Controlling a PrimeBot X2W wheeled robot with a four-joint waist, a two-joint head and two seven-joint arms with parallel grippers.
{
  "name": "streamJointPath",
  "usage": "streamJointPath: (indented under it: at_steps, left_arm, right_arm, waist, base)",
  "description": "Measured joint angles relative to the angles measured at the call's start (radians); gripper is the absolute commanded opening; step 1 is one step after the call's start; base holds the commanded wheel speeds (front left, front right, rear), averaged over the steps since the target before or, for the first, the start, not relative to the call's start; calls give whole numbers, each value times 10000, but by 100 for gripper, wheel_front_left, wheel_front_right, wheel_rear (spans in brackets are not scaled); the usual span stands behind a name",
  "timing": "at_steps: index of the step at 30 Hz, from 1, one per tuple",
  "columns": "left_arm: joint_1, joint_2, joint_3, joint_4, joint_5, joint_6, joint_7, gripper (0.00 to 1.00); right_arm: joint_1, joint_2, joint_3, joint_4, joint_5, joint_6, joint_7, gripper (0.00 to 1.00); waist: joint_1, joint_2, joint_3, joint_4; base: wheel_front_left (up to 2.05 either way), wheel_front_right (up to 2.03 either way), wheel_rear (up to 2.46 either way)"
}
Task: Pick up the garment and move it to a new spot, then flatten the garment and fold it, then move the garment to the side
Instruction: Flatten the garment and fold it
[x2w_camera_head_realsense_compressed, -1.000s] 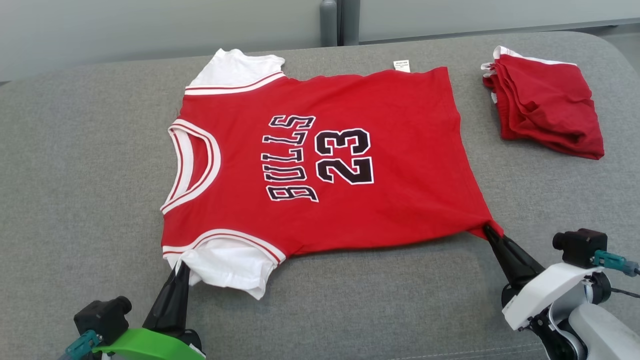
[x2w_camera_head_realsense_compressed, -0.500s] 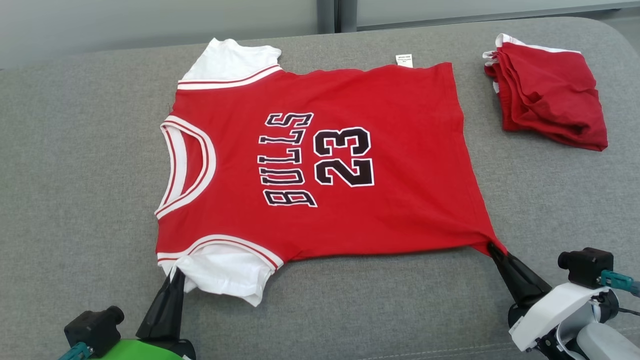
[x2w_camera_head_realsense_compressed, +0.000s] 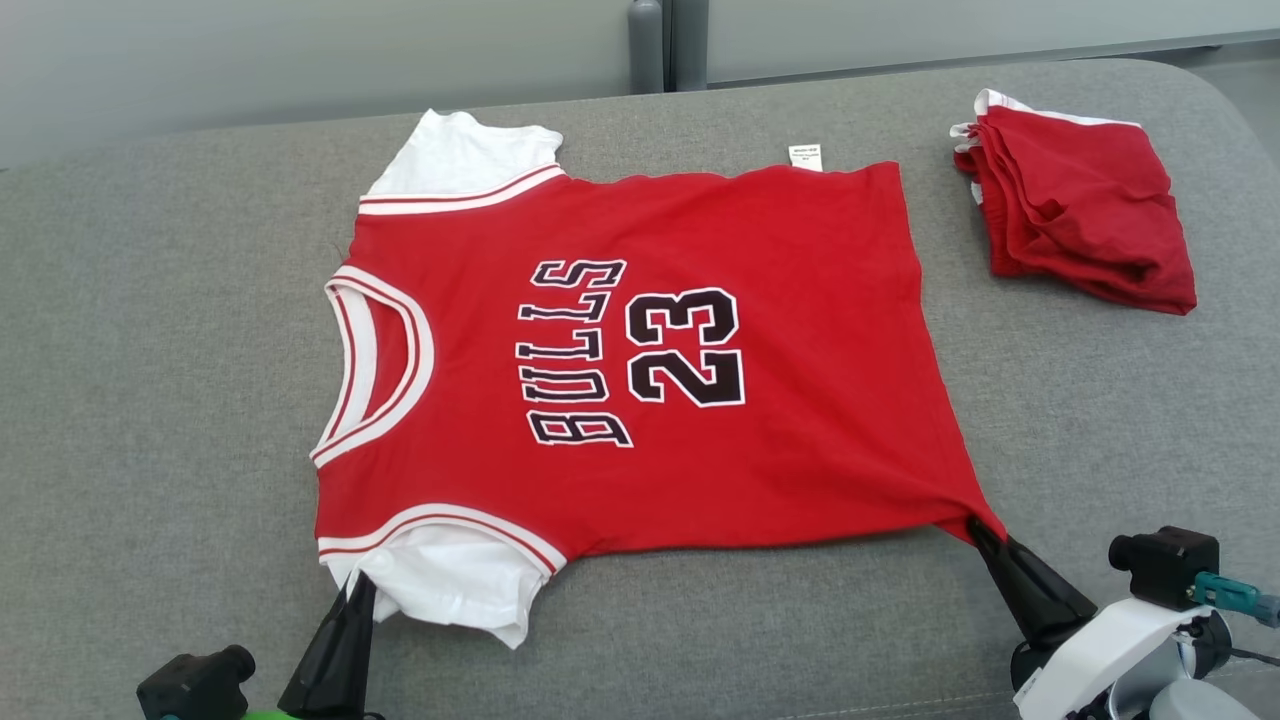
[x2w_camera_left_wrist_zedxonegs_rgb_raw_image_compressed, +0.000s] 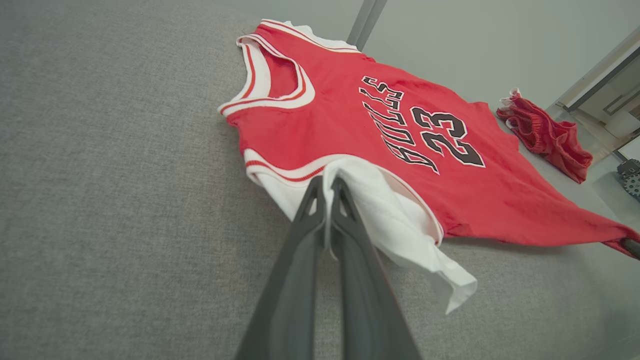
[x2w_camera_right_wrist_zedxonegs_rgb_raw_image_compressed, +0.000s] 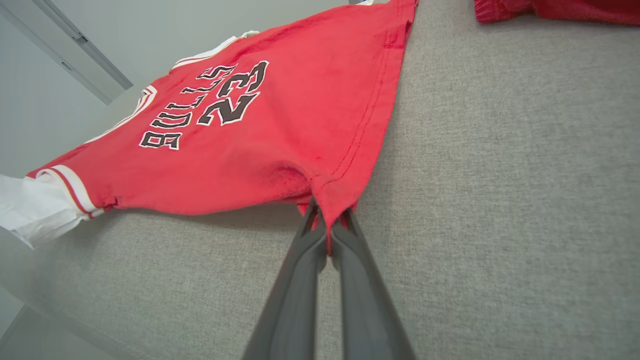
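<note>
Red jersey lay spread flat, print side up, across the middle of the grey cushion. Collar pointed to the cushion's left edge, hem to the right edge. "BULLS 23" in black letters read sideways in the head view. One white sleeve lay toward the far edge. The other white sleeve lay toward the near edge, slightly rumpled. Small white label stuck out at the far hem corner.

Left hand was clamped on the near sleeve. In the left wrist view the two dark fingers were pressed together with white cloth pinched between their tips.

Right hand was clamped on the near hem corner. The red cloth there was drawn out to a point toward the cushion's near edge. In the right wrist view the fingers were together, with a fold of red hem caught between the tips.

Folded red cloth with white trim sat near the far right corner of the cushion, well apart from the jersey.
</note>
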Motion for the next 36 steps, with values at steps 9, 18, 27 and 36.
streamJointPath:
  at_steps: [9, 18, 27, 36]
  left_arm:
    - [185, 10, -69, 324, -171, 0, 190, 0]
    - [200, 90, -138, 1009, -236, 48, 546, 0]
    - [193, 240, -226, 1402, -61, 140, 675, 100]
    - [199, 424, -71, 1816, -59, 265, 761, 100]
  right_arm:
    - [85, 77, 192, 222, -2, 0, -6, 0]
    - [116, 290, 263, 700, -38, -100, -4, 76]
    - [100, 303, 330, 941, -462, -259, -4, 100]
    - [119, 293, 322, 1162, -614, -382, -6, 100]
  waist:
    - [0, 0, -95, -71]
    - [0, 0, -83, -55]
    - [0, -1, -84, -113]
    - [0, 0, -125, -199]
  base:
    - [0, 0, 0]
    - [0, 0, 0]
    - [0, 0, 0]
    - [0, 0, 0]
